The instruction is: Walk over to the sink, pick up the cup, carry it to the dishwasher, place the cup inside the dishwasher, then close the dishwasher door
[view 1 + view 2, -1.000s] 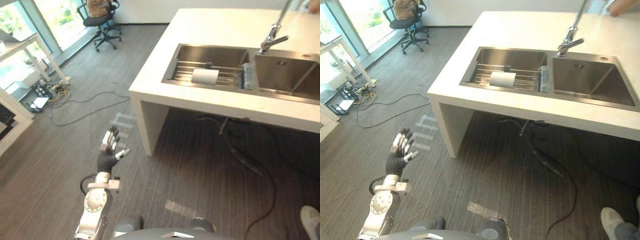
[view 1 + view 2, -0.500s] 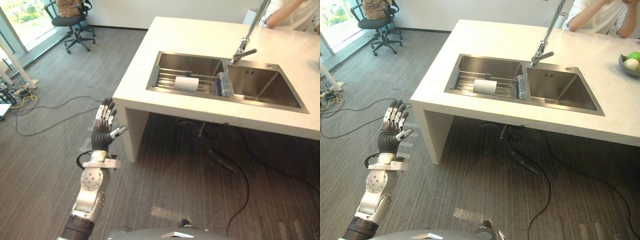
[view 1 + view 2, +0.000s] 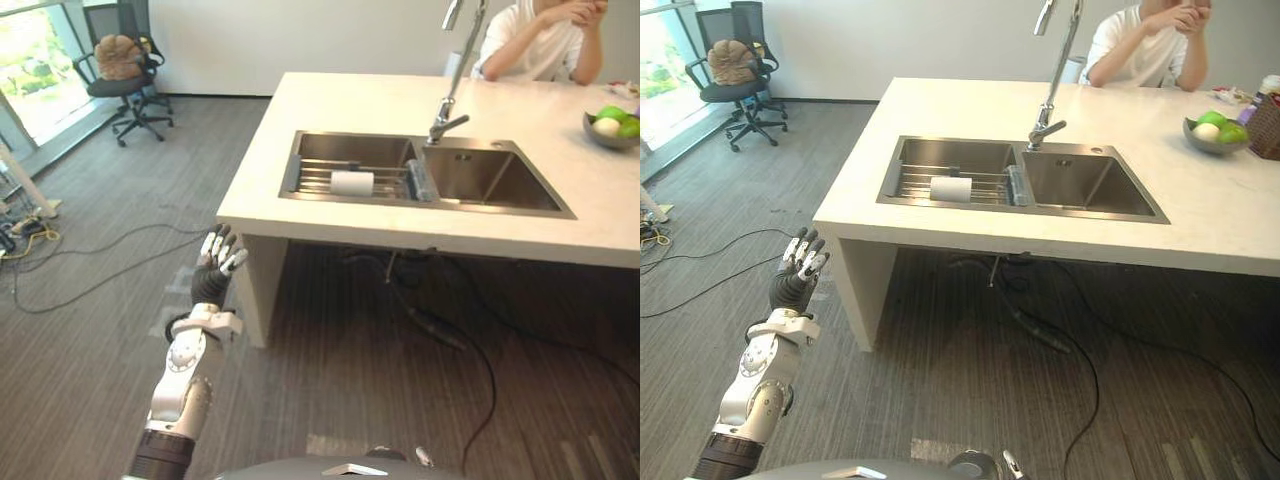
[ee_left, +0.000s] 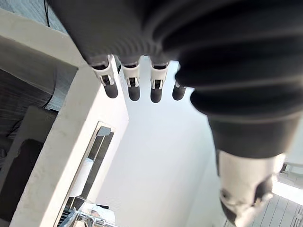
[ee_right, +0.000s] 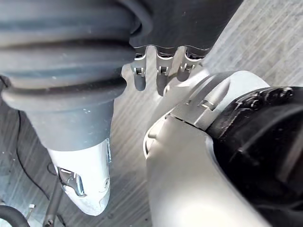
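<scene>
We cannot make out the cup's (image 3: 351,183) mouth or any handle. It reads as a small white cylinder lying on its side on the wire rack (image 3: 318,178) in the left basin of the sink (image 3: 490,185), upper centre, set in the pale desk (image 3: 340,100). The tap (image 3: 440,128) is cut off at the top edge. Our left hand (image 3: 212,272), lower left, keeps its fingers (image 4: 134,87) straight and empty. The right hand's (image 5: 162,75) fingers (image 5: 139,78) hang relaxed, holding nothing.

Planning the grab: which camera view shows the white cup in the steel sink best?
The left eye view: the white cylindrical cup lies on its side on the wire rack in the left basin of the steel sink, fully visible. The right eye view matches it; the left wrist view gives a distant sliver.
</scene>
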`<state>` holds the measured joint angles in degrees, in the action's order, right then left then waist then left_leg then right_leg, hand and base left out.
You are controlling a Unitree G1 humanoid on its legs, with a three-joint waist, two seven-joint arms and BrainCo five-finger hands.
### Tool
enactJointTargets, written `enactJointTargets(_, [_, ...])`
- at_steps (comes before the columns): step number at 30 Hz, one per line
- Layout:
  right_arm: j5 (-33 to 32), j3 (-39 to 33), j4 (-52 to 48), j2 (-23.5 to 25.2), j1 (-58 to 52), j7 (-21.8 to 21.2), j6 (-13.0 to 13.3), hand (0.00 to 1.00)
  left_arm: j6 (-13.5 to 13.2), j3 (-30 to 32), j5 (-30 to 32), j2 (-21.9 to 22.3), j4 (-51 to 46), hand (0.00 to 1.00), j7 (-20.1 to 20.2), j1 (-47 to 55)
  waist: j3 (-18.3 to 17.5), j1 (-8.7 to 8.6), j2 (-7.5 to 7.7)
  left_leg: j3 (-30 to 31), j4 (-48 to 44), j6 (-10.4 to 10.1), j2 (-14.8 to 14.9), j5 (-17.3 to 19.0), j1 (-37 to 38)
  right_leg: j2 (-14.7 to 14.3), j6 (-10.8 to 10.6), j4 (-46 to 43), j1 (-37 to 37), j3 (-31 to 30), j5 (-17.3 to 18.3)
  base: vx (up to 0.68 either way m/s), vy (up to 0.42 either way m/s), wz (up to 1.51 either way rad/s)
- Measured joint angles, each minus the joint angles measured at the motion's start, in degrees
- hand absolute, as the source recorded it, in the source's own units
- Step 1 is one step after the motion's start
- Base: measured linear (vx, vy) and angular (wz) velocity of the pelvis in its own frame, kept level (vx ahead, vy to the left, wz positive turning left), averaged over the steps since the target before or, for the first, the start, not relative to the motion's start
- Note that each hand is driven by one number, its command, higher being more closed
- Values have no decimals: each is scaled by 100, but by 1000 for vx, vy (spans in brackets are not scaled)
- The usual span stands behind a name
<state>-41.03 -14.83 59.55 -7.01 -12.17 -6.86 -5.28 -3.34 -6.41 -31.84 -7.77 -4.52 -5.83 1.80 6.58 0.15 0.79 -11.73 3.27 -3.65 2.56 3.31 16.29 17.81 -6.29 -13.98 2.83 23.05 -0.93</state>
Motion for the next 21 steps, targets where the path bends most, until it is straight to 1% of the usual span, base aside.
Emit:
enactJointTargets(2, [199, 0, 26, 41, -25, 3, -4, 0, 89, 1, 7, 10, -108, 0, 0, 1, 2, -2, 7, 46, -12, -20, 7, 27, -3, -10, 5, 98, 85, 67, 2, 8, 9, 10])
enactJointTargets(3, [259, 1, 50, 49, -30, 6, -1, 0, 92, 1, 16, 19, -119, 0, 0, 0, 4, -4, -3, 57, -34, -15, 18, 48, -5, -22, 1, 147, 122, 95, 3, 11, -5, 10])
enactJointTargets(4, [332, 2, 93, 55, -32, 10, 10, 0, 92, 8, 60, 55, -119, 0, -18, 1, 11, -5, -66, 64, -157, 17, 61, 156, -67, -55, -3, 207, 157, 116, 12, 15, -19, 5])
enactJointTargets(6, [503, 2, 239, 54, -21, 5, 59, 0, 86, 27, 59, 119, -118, 0, -169, -3, -20, -12, -121, 68, -532, -18, 164, 377, -286, -126, -36, 245, 133, 126, 43, 20, -24, -1])
enactJointTargets(7, [543, -2, 261, 52, -47, 2, 126, 0, 83, 78, 59, 122, -115, 0, -281, -3, -26, -36, -195, 72, -828, -55, 265, 555, -447, -181, -78, 179, 79, 129, 126, 66, -74, -9])
enactJointTargets(8, [540, -2, 261, 22, -53, 6, 197, 0, 54, 215, 59, 128, -103, 0, -410, -4, -47, -69, -279, 61, -1094, -90, 397, 736, -596, -234, -63, -56, -63, 117, 322, 79, -90, -13])
enactJointTargets(9, [538, -1, 261, 2, -64, 9, 233, 0, 25, 291, 63, 126, -92, 0, -470, -4, -69, -79, -326, 47, -1199, -102, 472, 814, -654, -264, -43, -219, -153, 111, 459, 220, -200, -24])
enactJointTargets(10, [527, 17, 289, -42, -111, 168, 372, 0, -154, 537, 345, 103, 36, 0, -679, -54, -138, -65, -449, -97, -1854, -204, 746, 908, -888, -489, 60, -581, -303, 63, 970, 187, -162, -2])
enactJointTargets(11, [523, 1, 376, -44, -100, 244, 450, 0, -208, 604, 524, 84, 126, 0, -738, -156, -113, -113, -423, -247, -2607, -166, 867, 912, -1275, -467, -13, -674, -320, 87, 1010, 178, -168, 16])
enactJointTargets(12, [513, -18, 480, -62, -91, 297, 509, 0, -222, 655, 646, 82, 150, 0, -806, -198, -86, -139, -433, -329, -3288, 39, 985, 766, -1625, -464, 34, -701, -314, 143, 1064, 38, -155, 30])
enactJointTargets(13, [481, -138, 541, -99, -132, 389, 569, 0, -321, 739, 754, 83, 130, 0, -879, -206, -64, -103, -435, -359, -4099, 230, 1149, 382, -1976, -498, 111, -639, -192, 119, 1074, 110, -270, 3])
enactJointTargets(14, [401, -263, 557, -213, -164, 462, 680, 0, -539, 943, 798, 80, 35, 0, -884, -235, 124, -34, -461, -195, -4821, 141, 1326, -71, -2253, -579, 190, -382, 189, 65, 1007, 199, -275, -20])
enactJointTargets(15, [296, -414, 541, -280, -142, 471, 747, 0, -651, 1087, 849, 17, -109, 0, -870, -242, 146, 3, -586, -153, -5087, 43, 1333, 48, -2376, -605, 198, -213, 381, 94, 982, 215, -174, -33])
enactJointTargets(16, [249, -615, 510, -374, -123, 478, 816, 0, -754, 1200, 847, -137, -303, 0, -831, -278, 154, 7, -646, -215, -5071, 45, 1245, 287, -2455, -595, 209, -52, 521, 77, 963, 236, -104, -26])
enactJointTargets(17, [248, -773, 448, -460, -96, 447, 897, 0, -899, 1332, 840, -421, -559, 0, -714, -413, 160, -1, -657, -310, -4741, 69, 1050, 482, -2533, -589, 211, 209, 743, 67, 906, 227, -102, -29])
enactJointTargets(18, [256, -855, 412, -493, -32, 437, 953, 0, -1002, 1373, 824, -708, -840, 0, -620, -600, 158, 67, -625, -396, -4208, 55, 874, 519, -2577, -589, 216, 450, 898, 27, 841, 229, -90, -27])
enactJointTargets(19, [268, -853, 401, -502, 14, 431, 1004, 0, -1042, 1376, 769, -834, -1001, 0, -558, -697, 166, 114, -603, -408, -3855, 27, 771, 500, -2594, -584, 215, 522, 956, -7, 817, 272, -52, -39])
enactJointTargets(20, [287, -856, 384, -515, 73, 429, 1060, 0, -1054, 1378, 645, -1009, -1282, 0, -414, -850, 172, 187, -579, -390, -3102, -50, 586, 400, -2631, -566, 210, 604, 1015, -76, 810, 225, -7, -36])
enactJointTargets(21, [310, -852, 371, -526, 154, 431, 1086, 0, -1040, 1376, 493, -1091, -1408, 0, -298, -923, 172, 202, -584, -390, -2480, -127, 468, 132, -2615, -559, 206, 659, 1089, -116, 815, 287, 50, -36])
